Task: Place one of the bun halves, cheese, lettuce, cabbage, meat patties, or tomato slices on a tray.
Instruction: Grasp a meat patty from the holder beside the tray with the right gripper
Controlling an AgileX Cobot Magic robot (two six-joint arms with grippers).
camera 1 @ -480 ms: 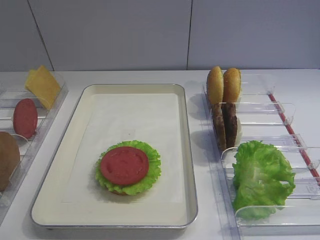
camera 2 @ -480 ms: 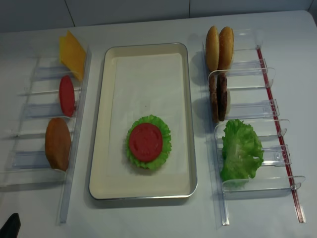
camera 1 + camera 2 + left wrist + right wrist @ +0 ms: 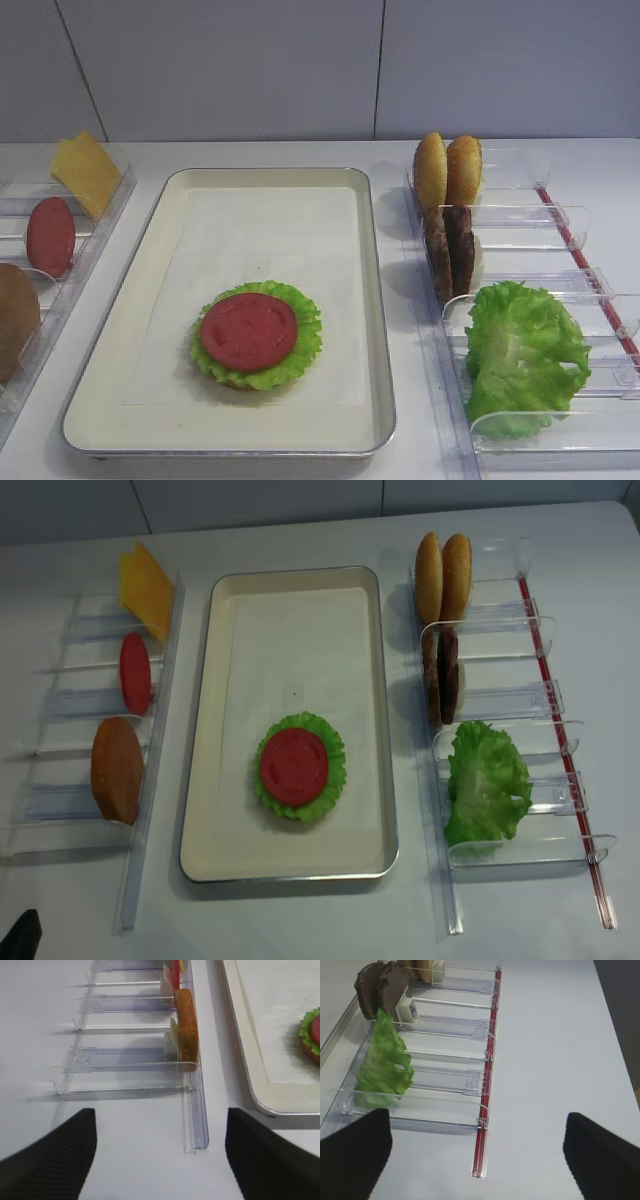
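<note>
One high camera faces my counter (image 3: 400, 150) frontally, another looks straight down; both share the tray (image 3: 200, 780). Wrist cameras look along the racks (image 3: 450, 1075).

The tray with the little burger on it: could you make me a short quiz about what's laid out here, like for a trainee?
1. True or false: a tomato slice lies on top of lettuce inside the tray.
2. Which rack holds the cheese: A) the left rack, B) the right rack, C) neither?
3. Fill in: the two meat patties stand on edge between the bun halves and the spare ______.

Key
1. True.
2. A.
3. Lettuce: the loose bunch sits in the right rack, nearer the camera than the patties.
</note>
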